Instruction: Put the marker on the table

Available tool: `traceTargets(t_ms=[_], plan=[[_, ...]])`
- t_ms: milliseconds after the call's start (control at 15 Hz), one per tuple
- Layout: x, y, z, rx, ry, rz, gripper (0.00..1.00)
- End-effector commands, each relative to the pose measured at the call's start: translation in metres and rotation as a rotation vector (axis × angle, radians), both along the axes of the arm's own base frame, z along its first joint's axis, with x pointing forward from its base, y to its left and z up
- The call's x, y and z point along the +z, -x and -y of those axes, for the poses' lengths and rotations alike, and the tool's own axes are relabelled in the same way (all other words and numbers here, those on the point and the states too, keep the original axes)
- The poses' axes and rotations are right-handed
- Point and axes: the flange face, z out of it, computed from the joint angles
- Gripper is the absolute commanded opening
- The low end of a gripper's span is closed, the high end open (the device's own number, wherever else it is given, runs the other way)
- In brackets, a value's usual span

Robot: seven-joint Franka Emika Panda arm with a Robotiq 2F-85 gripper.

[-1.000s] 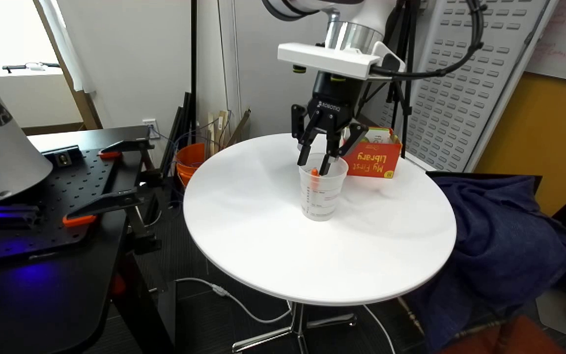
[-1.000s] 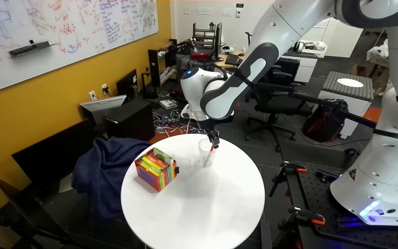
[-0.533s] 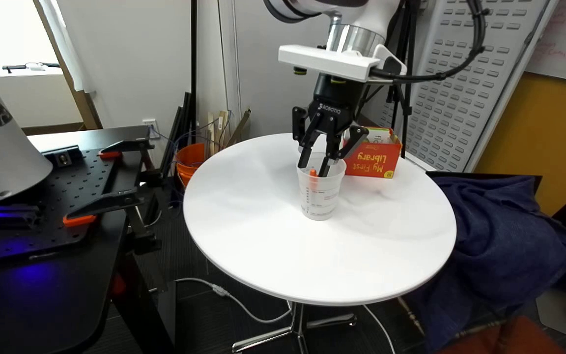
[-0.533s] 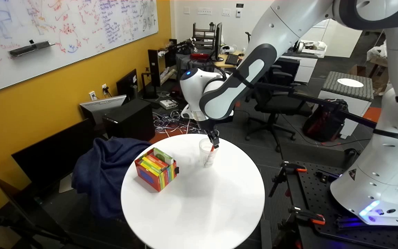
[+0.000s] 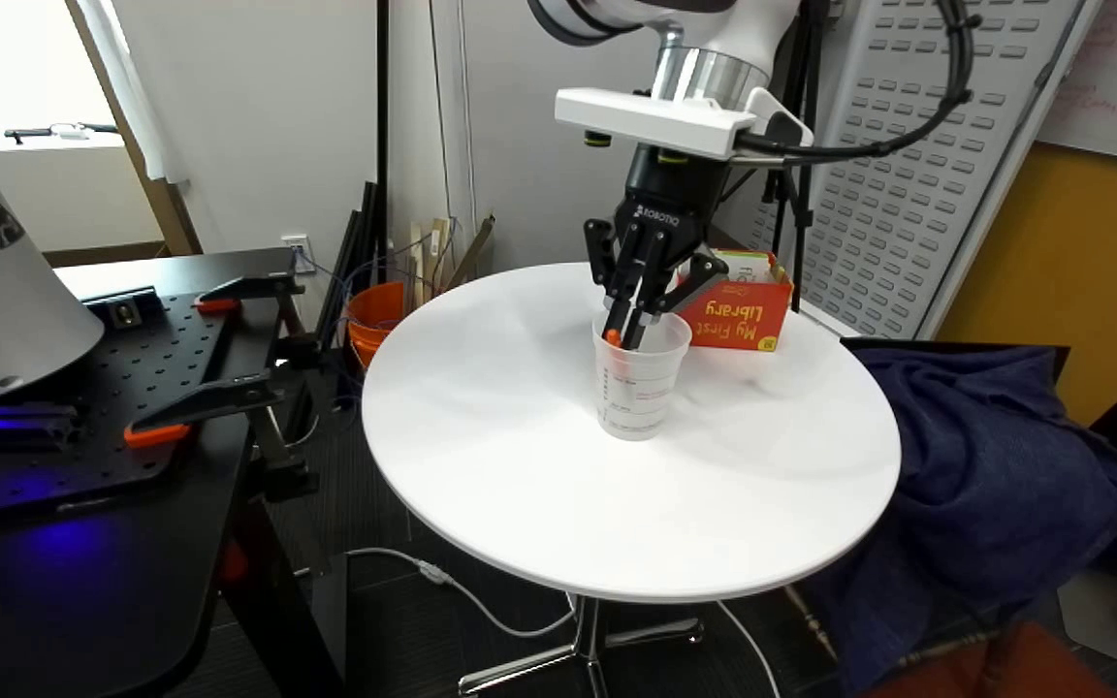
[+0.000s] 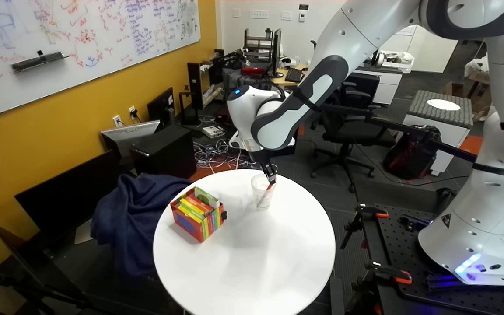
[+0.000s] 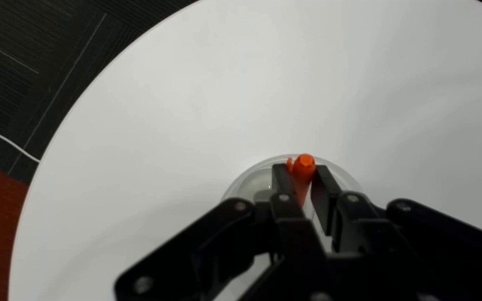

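Observation:
The orange-red marker (image 5: pixel 613 336) stands tilted in the clear cup (image 5: pixel 638 397). Its orange end sticks up at the rim, and its lower part shows faintly through the wall. My gripper (image 5: pixel 622 334) points down into the cup's mouth, its two fingers closed in on the marker's upper end. In the wrist view the marker (image 7: pixel 304 168) sits between the fingertips, touching both. The cup stands upright on the round white table (image 5: pixel 520 485). The marker (image 6: pixel 271 187), cup (image 6: pixel 260 192) and table (image 6: pixel 243 271) also show in an exterior view.
A red box of books (image 5: pixel 738 318) stands on the table close to the cup, and also shows in an exterior view (image 6: pixel 197 214). A blue cloth (image 5: pixel 995 475) hangs beside the table. The black desk (image 5: pixel 132 582) with the arm's base is across a gap.
My gripper's fingers have closed from open onto the marker's upper end. The marker leans more toward the cup's rim, and the cup has shifted slightly.

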Motion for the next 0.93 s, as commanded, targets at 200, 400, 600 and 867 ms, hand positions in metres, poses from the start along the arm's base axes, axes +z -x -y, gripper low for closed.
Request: traceTargets(t_ms=[200,400,600,867], plan=[[0.006,-0.006,0.003,-0.038,0.021,-0.018,0.05],[0.012,-0.006,0.001,-0.044,0.023,-0.017,0.05],[0.019,-0.003,-0.003,-0.054,0.037,-0.025,0.05],[0.036,0.003,-0.01,-0.079,0.063,-0.03,0.05]])
